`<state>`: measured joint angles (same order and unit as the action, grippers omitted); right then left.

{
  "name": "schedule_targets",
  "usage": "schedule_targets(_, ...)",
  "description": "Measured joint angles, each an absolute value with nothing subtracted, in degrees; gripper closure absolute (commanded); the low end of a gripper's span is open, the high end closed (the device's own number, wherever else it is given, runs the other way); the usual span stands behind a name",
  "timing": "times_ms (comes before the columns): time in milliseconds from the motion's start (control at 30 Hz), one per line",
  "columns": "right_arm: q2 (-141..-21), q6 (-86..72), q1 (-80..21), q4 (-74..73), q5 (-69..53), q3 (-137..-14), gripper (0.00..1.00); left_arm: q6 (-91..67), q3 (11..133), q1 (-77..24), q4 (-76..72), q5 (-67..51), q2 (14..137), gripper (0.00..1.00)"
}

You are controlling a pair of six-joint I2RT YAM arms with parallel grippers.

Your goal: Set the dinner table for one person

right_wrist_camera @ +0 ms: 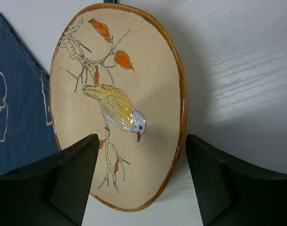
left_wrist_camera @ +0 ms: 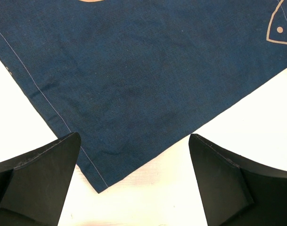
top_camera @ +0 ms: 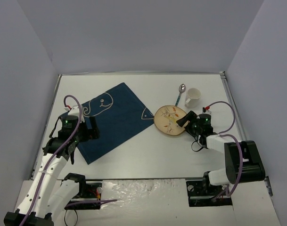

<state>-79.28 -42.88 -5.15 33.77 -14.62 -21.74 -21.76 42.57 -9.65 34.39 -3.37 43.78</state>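
The dinner table (top_camera: pixel 148 153) is a large white top. A dark blue placemat (top_camera: pixel 112 120) with a white whale drawing lies askew on its left half. A tan plate (top_camera: pixel 168 120) with a painted bird lies flat to the right of the mat's corner. My left gripper (top_camera: pixel 90 130) is open and empty above the mat's near corner (left_wrist_camera: pixel 100 188). My right gripper (top_camera: pixel 184 121) is open and empty. In the right wrist view (right_wrist_camera: pixel 141 139) one finger is over the plate (right_wrist_camera: pixel 134 70) and the other is outside its brown rim.
A spoon (top_camera: pixel 180 93) with a blue handle and a white mug (top_camera: pixel 192 97) stand behind the plate at the back right. Grey walls enclose the table on three sides. Bare white tabletop (left_wrist_camera: pixel 247 117) lies to the near side of the mat.
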Motion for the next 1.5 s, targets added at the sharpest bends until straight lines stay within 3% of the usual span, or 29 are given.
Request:
schedule_targets(300,-83.9,-45.3,-4.4,41.6,-14.6,-21.2,0.46,-21.5,42.6,-10.0,34.3,-3.1,44.0,0.03)
schedule_targets(467,-84.5,-46.4,-4.1,42.5,-13.6,-20.4,0.68,-21.5,42.6,-10.1,34.3,-3.2,44.4,0.03)
schedule_targets(600,-84.2,-46.7,-3.8,41.3,-12.4,-19.7,0.97,-21.5,42.6,-10.2,34.3,-3.1,44.4,0.03)
schedule_targets(633,-83.9,-46.9,-3.8,40.7,-11.9,-19.4,0.99,-21.5,42.6,-10.2,34.3,-3.1,44.4,0.03)
schedule_targets(1167,-61.7,-43.4,-3.7,16.5,-14.4,-21.3,1.00,-21.7,43.6,-10.8,36.7,-3.1,44.4,0.03)
schedule_targets(1333,-60.3,-41.9,-4.7,10.9,-19.6,-27.7,1.00,-22.1,49.6,-10.8,40.4,-3.2,44.7,0.03)
schedule_targets(1500,-65.1,-41.7,-12.6,11.0,-20.7,-37.8,1.00,-23.1,56.3,-10.8,42.8,-3.5,45.6,0.03)
